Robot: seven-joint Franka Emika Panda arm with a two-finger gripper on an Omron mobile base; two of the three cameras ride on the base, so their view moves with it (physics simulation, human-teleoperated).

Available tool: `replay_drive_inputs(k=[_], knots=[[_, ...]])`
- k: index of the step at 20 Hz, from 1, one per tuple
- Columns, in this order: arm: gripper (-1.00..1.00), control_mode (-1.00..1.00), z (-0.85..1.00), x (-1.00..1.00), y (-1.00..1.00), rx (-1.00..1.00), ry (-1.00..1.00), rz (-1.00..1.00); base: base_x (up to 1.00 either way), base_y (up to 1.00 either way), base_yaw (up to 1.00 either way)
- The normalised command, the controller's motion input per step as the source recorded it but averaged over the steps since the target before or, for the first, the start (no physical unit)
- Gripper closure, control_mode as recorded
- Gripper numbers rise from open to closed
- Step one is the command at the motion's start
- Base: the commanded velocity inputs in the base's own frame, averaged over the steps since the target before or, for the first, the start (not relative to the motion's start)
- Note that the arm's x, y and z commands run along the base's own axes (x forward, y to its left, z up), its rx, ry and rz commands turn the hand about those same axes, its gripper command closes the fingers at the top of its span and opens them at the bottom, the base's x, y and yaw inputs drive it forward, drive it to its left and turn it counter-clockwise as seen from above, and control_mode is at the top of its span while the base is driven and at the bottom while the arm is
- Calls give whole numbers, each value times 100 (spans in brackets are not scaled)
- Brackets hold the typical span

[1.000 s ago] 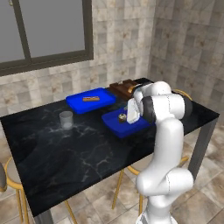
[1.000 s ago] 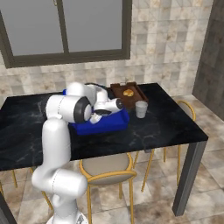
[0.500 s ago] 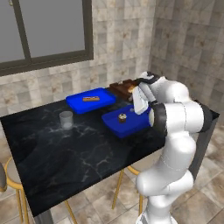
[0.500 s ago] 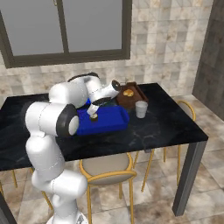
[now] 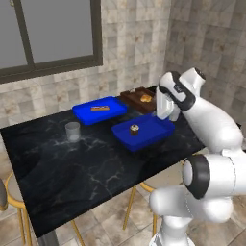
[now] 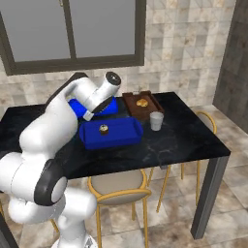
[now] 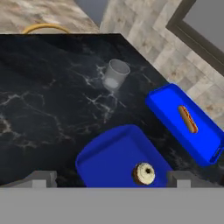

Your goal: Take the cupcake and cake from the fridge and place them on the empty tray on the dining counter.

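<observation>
On the left of the black marble tabletop (image 5: 86,163) stands a glass (image 5: 72,130); behind it lies a blue tray with a hot dog (image 5: 99,109). The empty-tray job is half done: the cupcake (image 5: 134,129) sits in the tray (image 5: 156,126). Right of it the gripper (image 5: 162,106) hovers, holding nothing as far as I can tell; its opening is unclear. Next comes fetching the cake from the fridge.

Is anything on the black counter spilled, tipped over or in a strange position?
Nothing stands out. The cupcake sits upright inside the blue tray, alone. The glass stands upright on the dining counter, with no spill around it. The hot dog lies in the second blue tray.
</observation>
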Motion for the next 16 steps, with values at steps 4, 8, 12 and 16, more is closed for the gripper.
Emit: replay_drive_inputs(k=[4,8,12,16], knots=[[-100,-100,81,-100,0,0,-3,-45,0,0,0],[-100,-100,48,-100,0,-2,-9,-56,0,0,0],[-100,-100,12,-100,0,-4,-18,-56,0,0,0],[-100,-100,4,-100,0,-1,-19,-50,0,0,0]])
